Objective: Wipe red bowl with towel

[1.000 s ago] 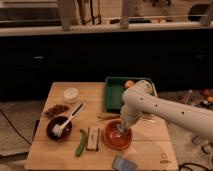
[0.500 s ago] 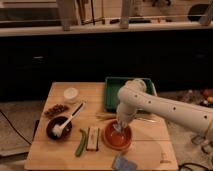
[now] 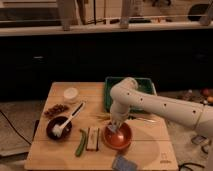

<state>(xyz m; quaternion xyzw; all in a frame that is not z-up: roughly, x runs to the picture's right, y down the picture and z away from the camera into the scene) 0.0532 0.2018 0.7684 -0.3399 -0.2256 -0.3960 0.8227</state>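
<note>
The red bowl (image 3: 119,138) sits on the wooden table (image 3: 100,157) near its front middle. My gripper (image 3: 114,126) reaches down from the white arm (image 3: 150,102) and sits over the bowl's left inner side. A pale blue-grey towel (image 3: 112,129) hangs at the gripper's tip and touches the inside of the bowl.
A dark bowl with a white brush (image 3: 60,127) stands at the left. A small white cup (image 3: 71,93) and a pile of dark nuts (image 3: 54,108) lie behind it. A green pod (image 3: 81,142) and a bar (image 3: 92,138) lie left of the red bowl. A green tray (image 3: 129,90) is behind it, and a blue-grey pad (image 3: 123,162) lies in front.
The arm has swung to the left over the bowl, carrying the towel from the bowl's middle to its left inner side.
</note>
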